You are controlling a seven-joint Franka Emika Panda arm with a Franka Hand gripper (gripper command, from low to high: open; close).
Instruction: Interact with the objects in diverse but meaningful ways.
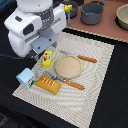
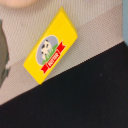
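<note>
Arm hangs low over the mat's point(image 1: 95, 75) near-left part in the exterior view, wrist housing hiding most of the gripper; fingers are wide apart

Yellow box point(image 1: 47, 58) sits on the mat directly below the wrist, near the mat's left edge. Wrist view shows it flat, label up, red banner and cow picture readable point(image 2: 50, 52), lying close to the mat's edge with dark table point(image 2: 85, 95) just beyond. Camera centred on it: likely the chosen target, approach from above

Other items: milk carton point(image 1: 25, 77) at the mat's front-left corner, bread point(image 1: 49, 84) just beside it along the front edge, plate point(image 1: 68, 66) mid-mat with knife point(image 1: 86, 58) and fork point(image 1: 64, 80) flanking. Cheese point(image 1: 67, 8) well apart, off the mat near the pots point(image 1: 92, 12)

Room: box has little margin toward the mat edge; plate close on its other side. Right half of the mat is open for setting things down
</note>
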